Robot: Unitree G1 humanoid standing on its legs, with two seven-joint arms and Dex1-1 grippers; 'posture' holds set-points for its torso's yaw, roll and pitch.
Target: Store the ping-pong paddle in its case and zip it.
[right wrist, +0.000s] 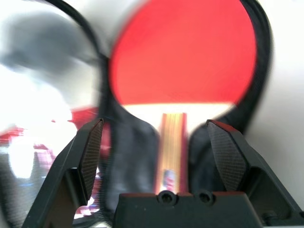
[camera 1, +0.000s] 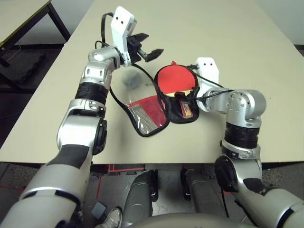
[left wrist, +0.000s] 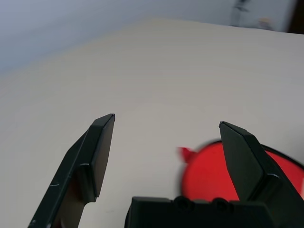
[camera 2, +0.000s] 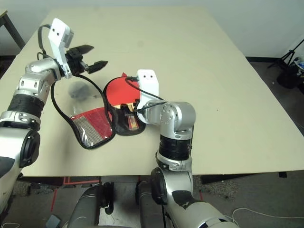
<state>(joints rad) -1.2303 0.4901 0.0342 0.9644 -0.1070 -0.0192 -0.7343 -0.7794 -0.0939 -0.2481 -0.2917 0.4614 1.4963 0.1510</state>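
Observation:
The case (camera 1: 148, 113) lies open near the table's front edge, its red lid with the mesh pocket folded out to the left. The ping-pong paddle (camera 1: 172, 79) rests in the black-lined half, red face up, its wooden handle (right wrist: 172, 142) pointing toward the front. My right gripper (right wrist: 154, 122) is open and low over the handle, one finger on each side without touching it. My left gripper (camera 1: 147, 47) is open and empty, raised above the table behind and to the left of the paddle's blade. The left wrist view shows the paddle's red blade (left wrist: 209, 175) past that gripper's fingers.
A black rim runs around the case's lid. A dark grey patch (camera 1: 130, 78) shows in the lid's clear part under the left gripper. Another table (camera 1: 19, 19) stands off to the far left. A tripod (camera 2: 289, 66) stands beyond the table's right side.

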